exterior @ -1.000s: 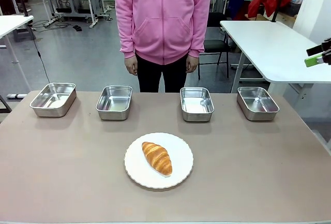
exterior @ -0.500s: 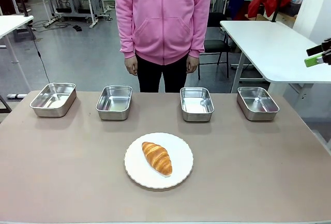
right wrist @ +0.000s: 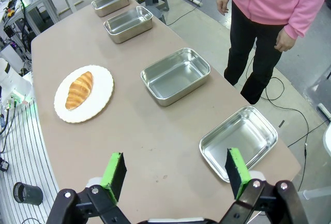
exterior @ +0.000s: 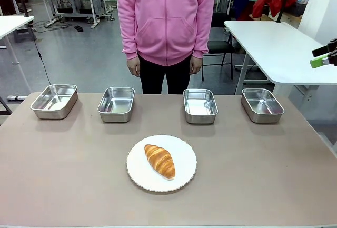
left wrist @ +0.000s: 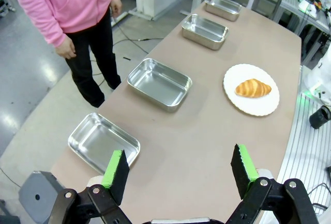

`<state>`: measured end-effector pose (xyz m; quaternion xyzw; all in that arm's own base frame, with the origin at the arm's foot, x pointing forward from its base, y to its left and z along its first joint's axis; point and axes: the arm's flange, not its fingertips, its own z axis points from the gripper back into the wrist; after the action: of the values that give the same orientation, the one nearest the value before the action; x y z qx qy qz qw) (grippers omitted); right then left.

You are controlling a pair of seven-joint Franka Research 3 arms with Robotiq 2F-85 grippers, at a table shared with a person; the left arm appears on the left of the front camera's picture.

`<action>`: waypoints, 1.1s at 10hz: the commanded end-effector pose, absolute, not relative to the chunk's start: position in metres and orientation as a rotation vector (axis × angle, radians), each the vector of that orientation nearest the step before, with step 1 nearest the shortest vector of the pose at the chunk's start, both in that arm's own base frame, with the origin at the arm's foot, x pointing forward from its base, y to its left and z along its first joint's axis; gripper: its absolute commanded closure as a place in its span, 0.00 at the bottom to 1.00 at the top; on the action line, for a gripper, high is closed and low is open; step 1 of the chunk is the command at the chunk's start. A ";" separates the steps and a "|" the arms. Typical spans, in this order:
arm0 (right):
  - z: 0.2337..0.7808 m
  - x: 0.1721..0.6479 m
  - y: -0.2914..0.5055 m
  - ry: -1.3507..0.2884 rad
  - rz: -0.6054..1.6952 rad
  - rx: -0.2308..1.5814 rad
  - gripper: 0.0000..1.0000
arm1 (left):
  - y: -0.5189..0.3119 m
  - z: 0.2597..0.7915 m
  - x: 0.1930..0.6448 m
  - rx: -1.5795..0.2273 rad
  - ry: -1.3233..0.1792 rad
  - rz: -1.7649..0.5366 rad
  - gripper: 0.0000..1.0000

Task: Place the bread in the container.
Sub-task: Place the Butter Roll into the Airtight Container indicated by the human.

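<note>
Nothing is changing over the last second: the bread and both arms are staying as they were, so the task is not yet beginning. The left gripper (left wrist: 178,154) is standing wide open and holding nothing, and so is the right gripper (right wrist: 175,155). Just ahead of the left gripper, the nearest container (left wrist: 101,138) is lying empty. Farther ahead, the bread (left wrist: 252,88) is resting on the white plate (left wrist: 258,108), golden-brown, ridged, with tapered ends. Which container is meant, I cannot tell.
</note>
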<state>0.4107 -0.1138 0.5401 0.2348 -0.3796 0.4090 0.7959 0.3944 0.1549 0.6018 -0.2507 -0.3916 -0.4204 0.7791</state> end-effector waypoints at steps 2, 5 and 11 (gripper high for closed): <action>0.542 0.410 -0.113 -0.821 0.883 0.507 0.00 | 0.155 0.602 0.393 -0.542 -0.850 -0.909 0.00; 0.542 0.410 -0.113 -0.821 0.883 0.507 0.00 | 0.155 0.602 0.393 -0.542 -0.850 -0.909 0.00; 0.542 0.410 -0.113 -0.821 0.883 0.507 0.00 | 0.155 0.602 0.393 -0.542 -0.850 -0.909 0.00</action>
<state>0.4107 -0.1138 0.5401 0.2349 -0.3796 0.4090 0.7959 0.3944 0.1549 0.6018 -0.2507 -0.3916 -0.4204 0.7791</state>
